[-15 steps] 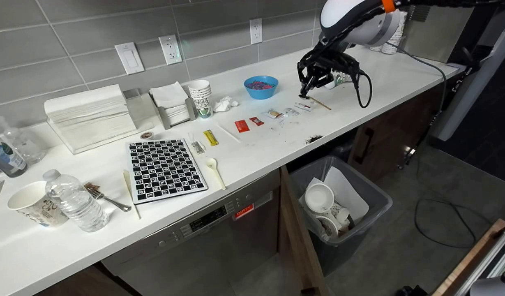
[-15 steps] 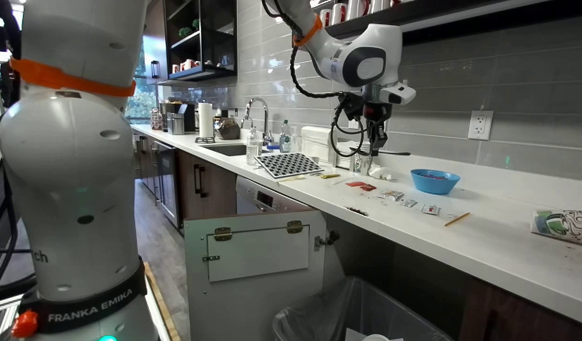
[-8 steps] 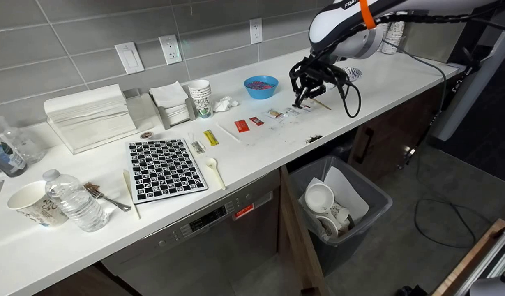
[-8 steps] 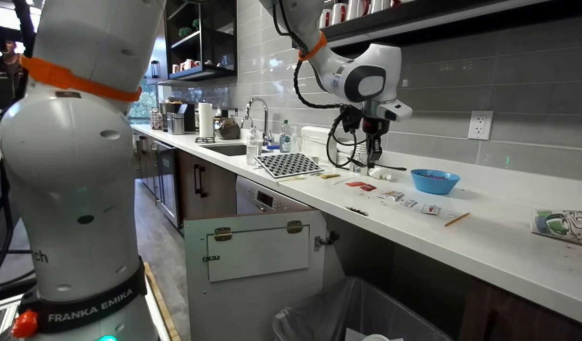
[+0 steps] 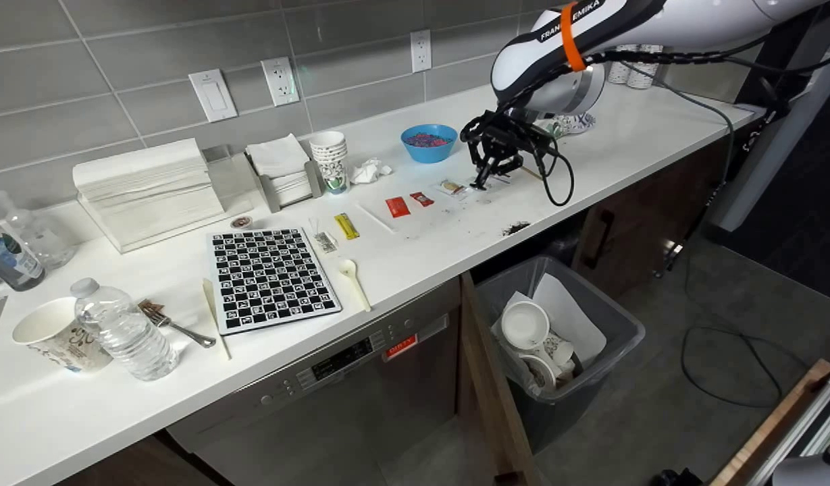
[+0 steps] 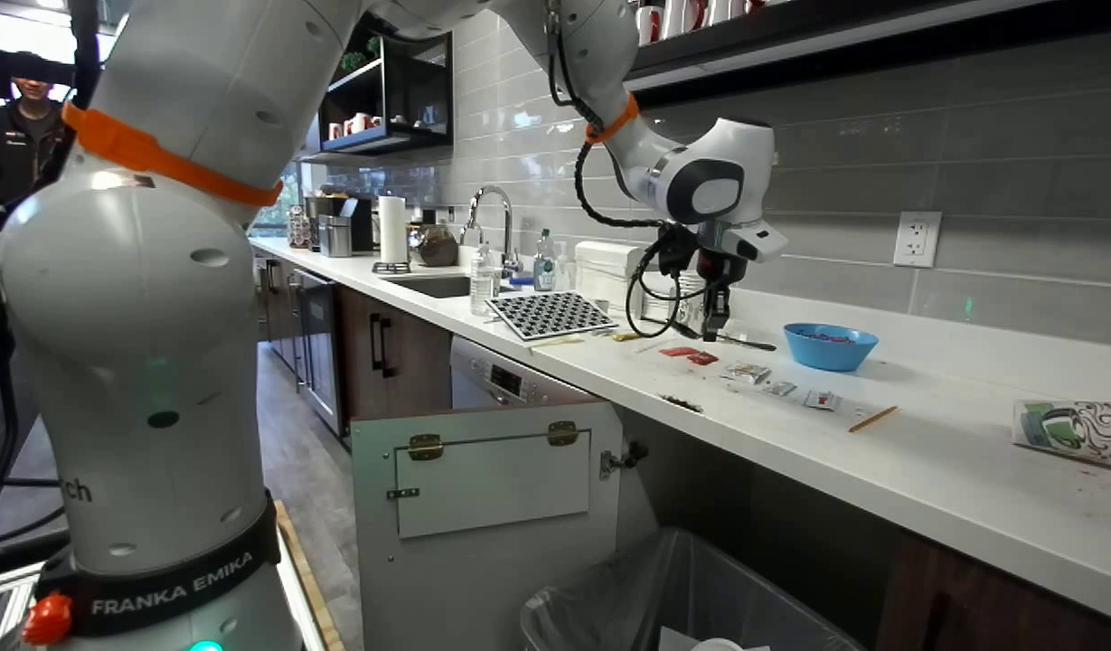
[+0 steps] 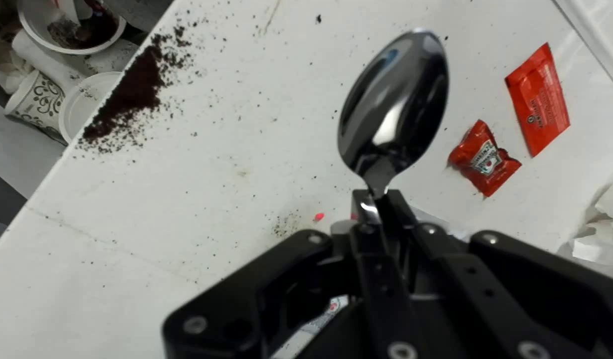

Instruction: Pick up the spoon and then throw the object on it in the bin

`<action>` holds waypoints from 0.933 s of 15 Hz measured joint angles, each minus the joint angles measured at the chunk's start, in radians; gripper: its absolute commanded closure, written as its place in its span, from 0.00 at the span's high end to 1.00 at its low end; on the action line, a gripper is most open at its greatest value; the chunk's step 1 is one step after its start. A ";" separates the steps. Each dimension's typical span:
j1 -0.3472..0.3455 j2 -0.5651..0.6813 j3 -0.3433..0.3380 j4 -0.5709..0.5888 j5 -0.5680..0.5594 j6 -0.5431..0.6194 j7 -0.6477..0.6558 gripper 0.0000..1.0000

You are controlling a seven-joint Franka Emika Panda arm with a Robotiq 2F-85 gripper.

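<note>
In the wrist view my gripper [image 7: 378, 199] is shut on the metal spoon [image 7: 393, 107], gripping it at the neck, with the shiny bowl beyond the fingertips. No object shows on the visible face of the spoon's bowl. In an exterior view the spoon [image 6: 749, 344] sticks out sideways from my gripper [image 6: 714, 334], above the counter. In an exterior view my gripper [image 5: 480, 185] is over the small packets, right of the blue bowl. The bin [image 5: 570, 418] stands below the counter, holding cups and paper; its inner wall shows in an exterior view [image 6: 745, 579].
A pile of dark grounds [image 7: 134, 97] lies at the counter edge above the bin. Red packets [image 7: 538, 99], a blue bowl [image 5: 428, 154] and a tipped paper cup [image 6: 1079, 429] are on the counter. An open cabinet door [image 6: 492, 488] stands beside the bin.
My gripper has moved down toward the counter, and left and nearer in an exterior view, with the spoon still held. The counter items have not moved.
</note>
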 measured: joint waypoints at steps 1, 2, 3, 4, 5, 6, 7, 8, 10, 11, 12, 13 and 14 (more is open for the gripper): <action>-0.001 0.015 0.002 0.010 0.006 0.000 0.004 0.02; -0.001 0.030 0.003 0.020 0.011 0.000 0.009 0.02; -0.001 0.043 0.005 0.028 0.013 0.000 0.016 0.02; -0.001 0.057 0.006 0.036 0.013 0.000 0.023 0.02; -0.002 0.069 0.008 0.043 0.018 0.000 0.025 0.02; -0.002 0.081 0.010 0.049 0.021 0.000 0.026 0.02; -0.002 0.093 0.011 0.054 0.022 0.000 0.028 0.02; -0.002 0.105 0.012 0.061 0.022 0.000 0.029 0.02; -0.003 0.127 0.014 0.075 0.023 0.000 0.032 0.02; -0.003 0.138 0.014 0.083 0.023 0.000 0.035 0.02; -0.004 0.147 0.015 0.090 0.024 0.001 0.037 0.02; -0.004 0.156 0.015 0.097 0.024 0.001 0.038 0.02; -0.005 0.164 0.016 0.105 0.024 0.002 0.039 0.02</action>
